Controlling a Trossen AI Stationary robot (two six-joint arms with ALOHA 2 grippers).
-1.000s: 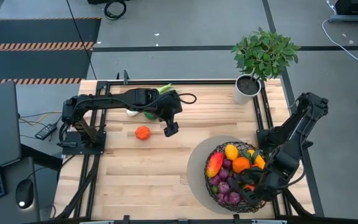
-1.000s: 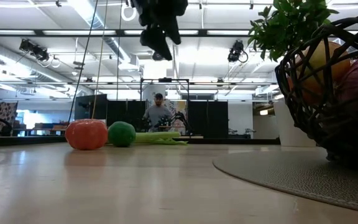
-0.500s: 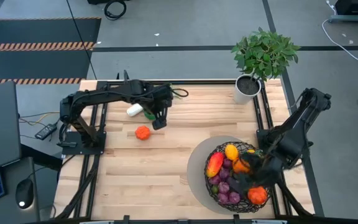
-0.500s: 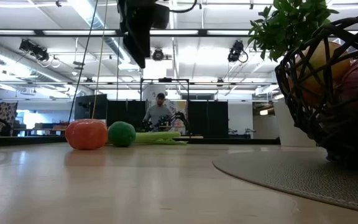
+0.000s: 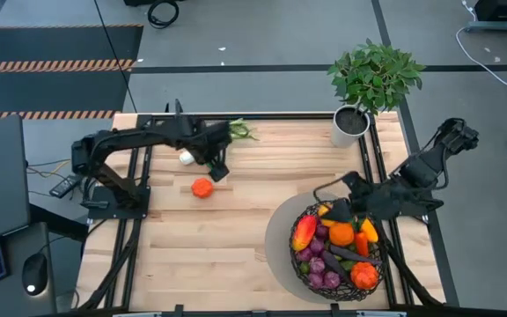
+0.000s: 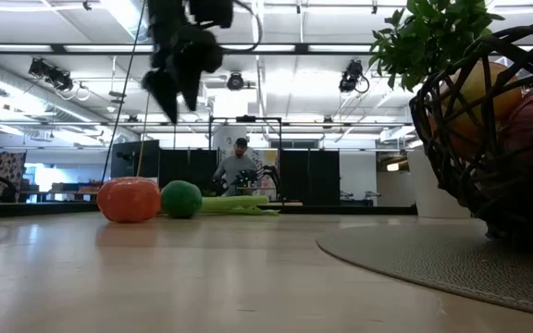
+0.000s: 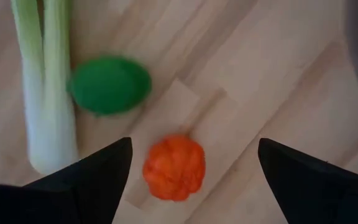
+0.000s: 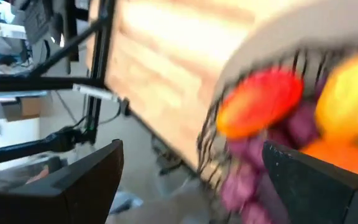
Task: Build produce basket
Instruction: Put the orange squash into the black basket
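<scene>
Leek (image 5: 202,148) lengthwise across table's far edge, leaves rightward

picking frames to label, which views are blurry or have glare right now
Right wrist view: heavy motion smear across the basket and its produce. Left wrist view: mild softness on the lime, leek and small orange pumpkin. Low view: bright ceiling lights leave the left gripper a dark silhouette. High view: evenly lit, sharp.

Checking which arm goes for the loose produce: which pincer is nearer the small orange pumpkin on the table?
Left. The left pincer hovers open just beside the small orange pumpkin; the right pincer is open over the basket, far across the table.
</scene>
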